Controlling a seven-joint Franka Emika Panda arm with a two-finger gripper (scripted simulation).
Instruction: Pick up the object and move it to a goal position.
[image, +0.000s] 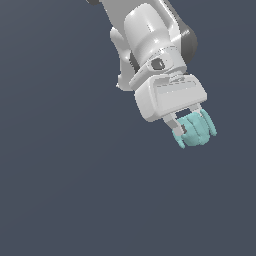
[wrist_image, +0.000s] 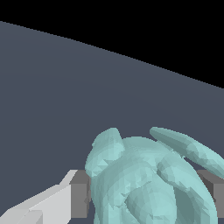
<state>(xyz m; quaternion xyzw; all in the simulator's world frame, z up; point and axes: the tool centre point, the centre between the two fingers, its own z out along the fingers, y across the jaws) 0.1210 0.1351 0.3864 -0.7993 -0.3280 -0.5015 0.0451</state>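
Pinched between the gripper's (image: 192, 124) two fingers is the object (image: 196, 131), a pale teal, lumpy piece with rounded bumps and a few longer, fin-like lobes. In the exterior view the white arm (image: 147, 37) comes down from the top of the frame and tilts toward that view's right, its hand ending in short fingers that sit against the object on either side; the object hangs just below the hand, over a flat dark grey-blue surface (image: 65, 175) that fills the rest of the picture. Whether the object is clear of that surface or resting on it cannot be told from this angle. In the wrist view the object (wrist_image: 148, 179) fills much of the frame, its faceted bumps plain to see, and a grey finger pad (wrist_image: 80, 194) presses against one side of it while a second grey pad (wrist_image: 214, 190) shows at the frame's edge against the other side. Beyond the object the same grey-blue surface (wrist_image: 65, 87) runs back to a black band. No brand, label or writing can be read on the arm, the hand or the object.
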